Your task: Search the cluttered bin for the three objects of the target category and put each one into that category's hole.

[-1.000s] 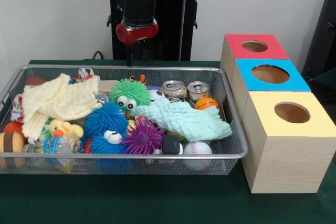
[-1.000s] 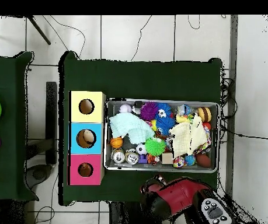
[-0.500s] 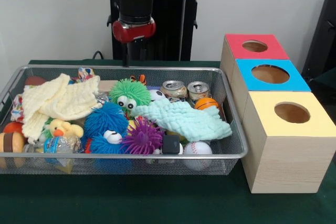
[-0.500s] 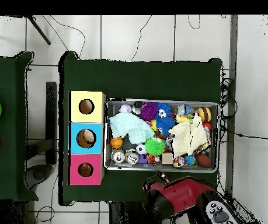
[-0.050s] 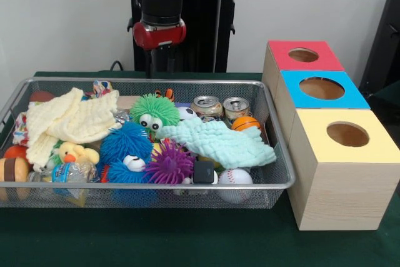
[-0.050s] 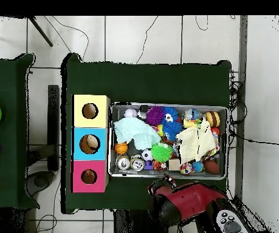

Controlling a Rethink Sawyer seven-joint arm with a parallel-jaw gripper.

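Note:
The wire mesh bin (image 5: 275, 154) is packed with toys. Two drink cans (image 5: 207, 105) (image 5: 235, 105) stand at its back right beside a small basketball (image 5: 245, 122). A baseball (image 5: 235, 177) lies at the front and a soccer ball (image 5: 186, 113) peeks out behind a mint cloth (image 5: 219, 141). Green (image 5: 154, 110), blue (image 5: 127, 145) and purple (image 5: 169, 162) fuzzy toys fill the middle. My gripper (image 5: 160, 67) hangs above the bin's back rim, holding nothing that I can see. In the overhead view the gripper (image 6: 161, 195) is just outside the bin (image 6: 169, 176).
Three wooden boxes with round holes stand in a row beside the bin: red (image 5: 304, 55), blue (image 5: 322, 88) and yellow (image 5: 347, 134). A cream cloth (image 5: 69, 120) covers the bin's left part, with a duck toy (image 5: 73, 152) and a burger toy (image 5: 12, 170) near it.
The arm has risen a little and its wrist has turned slightly over the bin's back rim. Nothing in the bin has moved.

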